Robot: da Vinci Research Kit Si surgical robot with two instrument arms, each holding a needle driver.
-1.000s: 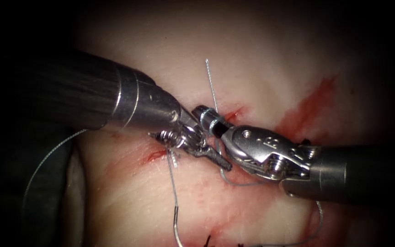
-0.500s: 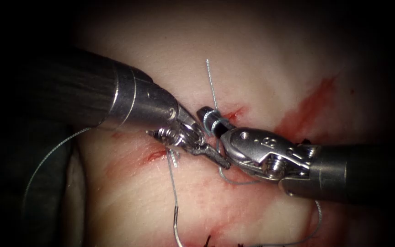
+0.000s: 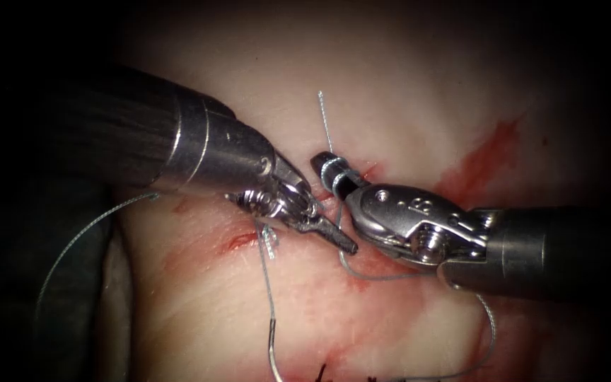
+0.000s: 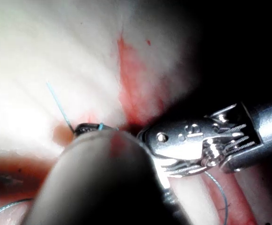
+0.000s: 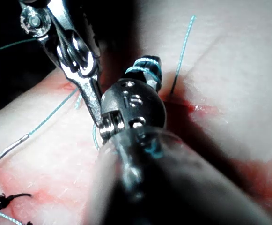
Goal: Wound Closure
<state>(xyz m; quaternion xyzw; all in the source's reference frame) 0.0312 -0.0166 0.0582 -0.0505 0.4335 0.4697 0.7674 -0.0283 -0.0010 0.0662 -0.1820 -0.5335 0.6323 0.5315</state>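
Crossing tips: left tool point(image 3: 319, 228) | right tool point(image 3: 334, 175), thread point(image 3: 332, 167) wrapped, perhaps gripped

The tissue point(image 3: 419, 92) is seen as the carrying surface, streaked with red fluid point(image 3: 482, 159). The needle point(image 3: 271, 350) is laid flat on it near the lower edge, with thread point(image 3: 489, 332) trailed across it.

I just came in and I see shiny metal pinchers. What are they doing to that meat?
Two robot tools are practising stitching a cut in the tissue. The right tool has thread wrapped around its shut jaws. The left tool sits beside it with its jaws shut too; whether it grips thread cannot be told. The needle lies loose on the tissue near the front, held by neither tool. A short thread end sticks up behind them.
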